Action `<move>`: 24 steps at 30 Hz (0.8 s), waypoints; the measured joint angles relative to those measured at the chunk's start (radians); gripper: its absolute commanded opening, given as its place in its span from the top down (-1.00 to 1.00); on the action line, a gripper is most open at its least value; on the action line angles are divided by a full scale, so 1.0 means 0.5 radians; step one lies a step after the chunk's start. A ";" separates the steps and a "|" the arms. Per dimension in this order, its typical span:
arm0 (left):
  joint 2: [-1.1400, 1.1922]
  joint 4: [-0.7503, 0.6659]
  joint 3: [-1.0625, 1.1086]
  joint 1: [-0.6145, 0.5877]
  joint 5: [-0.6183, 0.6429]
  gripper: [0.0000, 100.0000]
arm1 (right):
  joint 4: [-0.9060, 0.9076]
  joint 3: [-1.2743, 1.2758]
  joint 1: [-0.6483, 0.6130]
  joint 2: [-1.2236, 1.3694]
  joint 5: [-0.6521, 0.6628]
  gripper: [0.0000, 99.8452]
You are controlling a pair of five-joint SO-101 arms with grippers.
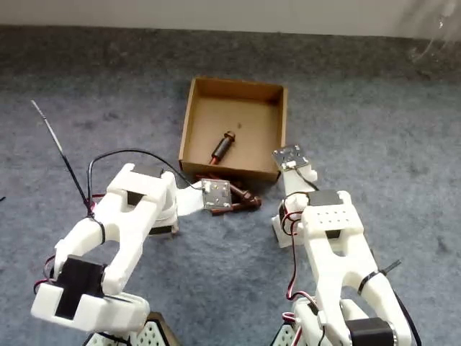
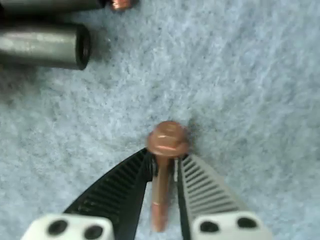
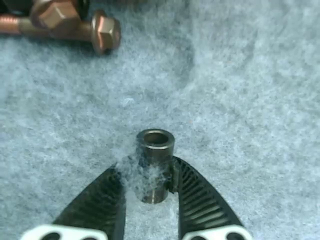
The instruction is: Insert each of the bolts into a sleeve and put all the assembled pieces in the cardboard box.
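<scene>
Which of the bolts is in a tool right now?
The bolt clamped in the left tool, its head sticking out beyond the tips. One other bolt is in a sleeve in the cardboard box and the rest lie loose on the carpet, with no tool on them.

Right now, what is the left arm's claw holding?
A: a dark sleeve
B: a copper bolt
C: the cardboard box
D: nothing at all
B: the left wrist view shows the left claw closed on the shank of a copper bolt, while the sleeve sits in the right claw.
</scene>
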 measured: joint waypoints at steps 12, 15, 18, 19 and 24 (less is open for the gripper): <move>0.009 0.374 -0.577 -0.292 1.562 0.96 | 0.000 0.000 0.000 0.000 0.000 0.99; 0.018 0.381 -0.589 -0.328 1.872 0.95 | 0.000 0.000 0.000 0.000 0.000 0.99; 0.025 0.255 -0.537 -0.328 2.013 0.81 | 0.000 0.000 0.000 0.000 0.000 0.99; 0.025 0.203 -0.506 -0.328 2.025 0.76 | 0.000 0.000 0.000 0.000 0.000 0.99; 0.080 0.083 -0.448 -0.325 2.035 0.74 | -0.003 0.037 0.000 0.000 0.000 0.99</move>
